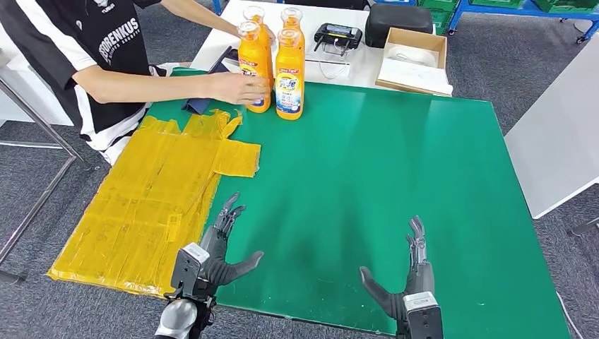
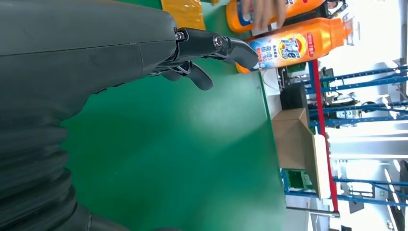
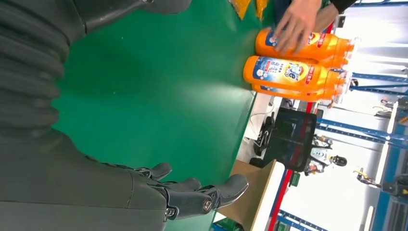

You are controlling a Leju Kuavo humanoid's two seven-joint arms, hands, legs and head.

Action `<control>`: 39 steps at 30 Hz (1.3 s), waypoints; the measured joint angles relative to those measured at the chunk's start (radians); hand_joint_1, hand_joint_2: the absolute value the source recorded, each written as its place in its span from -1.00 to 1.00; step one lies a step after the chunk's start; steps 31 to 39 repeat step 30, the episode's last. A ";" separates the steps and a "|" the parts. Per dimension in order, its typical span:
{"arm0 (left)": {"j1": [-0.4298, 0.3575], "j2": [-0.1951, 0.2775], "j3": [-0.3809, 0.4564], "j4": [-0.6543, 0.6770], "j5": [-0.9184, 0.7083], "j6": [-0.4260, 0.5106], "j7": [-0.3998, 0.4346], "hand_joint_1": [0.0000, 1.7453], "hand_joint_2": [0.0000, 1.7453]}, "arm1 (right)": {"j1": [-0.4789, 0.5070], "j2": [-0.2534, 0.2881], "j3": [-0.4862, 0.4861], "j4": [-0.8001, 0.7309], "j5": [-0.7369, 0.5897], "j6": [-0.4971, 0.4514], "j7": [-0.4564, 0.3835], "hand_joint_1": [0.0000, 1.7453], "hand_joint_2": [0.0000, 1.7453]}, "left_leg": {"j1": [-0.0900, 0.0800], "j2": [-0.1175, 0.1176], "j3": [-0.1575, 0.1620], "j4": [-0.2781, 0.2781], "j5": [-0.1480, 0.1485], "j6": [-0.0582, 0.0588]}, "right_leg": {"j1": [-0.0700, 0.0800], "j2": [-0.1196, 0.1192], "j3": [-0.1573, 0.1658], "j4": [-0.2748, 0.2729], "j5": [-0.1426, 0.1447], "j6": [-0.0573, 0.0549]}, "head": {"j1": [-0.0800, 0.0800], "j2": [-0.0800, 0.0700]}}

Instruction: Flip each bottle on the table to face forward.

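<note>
Several orange bottles with clear caps stand upright in a tight group at the far edge of the green table; the front right one shows its blue and white label. A person's hand rests on the front left bottle. My left hand hovers open over the near left of the table, fingers apart, holding nothing. My right hand is open near the front edge, also holding nothing. Both are far from the bottles. In the left wrist view my fingers point toward a bottle.
A crumpled yellow sheet covers the table's left side. Behind the green table, a white table holds a cardboard box, a black case and a black controller. The person stands at the far left.
</note>
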 joint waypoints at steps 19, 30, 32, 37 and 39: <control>0.007 -0.015 0.027 0.006 0.068 -0.072 0.004 -1.00 1.00 | 0.000 0.005 0.005 0.000 0.025 -0.018 0.000 -1.00 1.00 | 0.000 0.000 0.000 0.000 0.000 0.000 | 0.000 0.000 0.000 0.000 0.000 0.000 | 0.000 0.000; 0.013 -0.033 0.010 -0.022 0.009 -0.035 -0.008 -1.00 1.00 | -0.002 0.005 0.050 0.000 0.048 -0.021 -0.001 -1.00 -0.33 | 0.000 0.000 0.000 0.000 0.000 0.000 | 0.000 0.000 0.001 0.000 0.000 0.000 | 0.000 0.000; 0.013 -0.033 0.010 -0.022 0.009 -0.035 -0.008 -1.00 1.00 | -0.002 0.005 0.050 0.000 0.048 -0.021 -0.001 -1.00 -0.33 | 0.000 0.000 0.000 0.000 0.000 0.000 | 0.000 0.000 0.001 0.000 0.000 0.000 | 0.000 0.000; 0.013 -0.033 0.010 -0.022 0.009 -0.035 -0.008 -1.00 1.00 | -0.002 0.005 0.050 0.000 0.048 -0.021 -0.001 -1.00 -0.33 | 0.000 0.000 0.000 0.000 0.000 0.000 | 0.000 0.000 0.001 0.000 0.000 0.000 | 0.000 0.000; 0.013 -0.033 0.010 -0.022 0.009 -0.035 -0.008 -1.00 1.00 | -0.002 0.005 0.050 0.000 0.048 -0.021 -0.001 -1.00 -0.33 | 0.000 0.000 0.000 0.000 0.000 0.000 | 0.000 0.000 0.001 0.000 0.000 0.000 | 0.000 0.000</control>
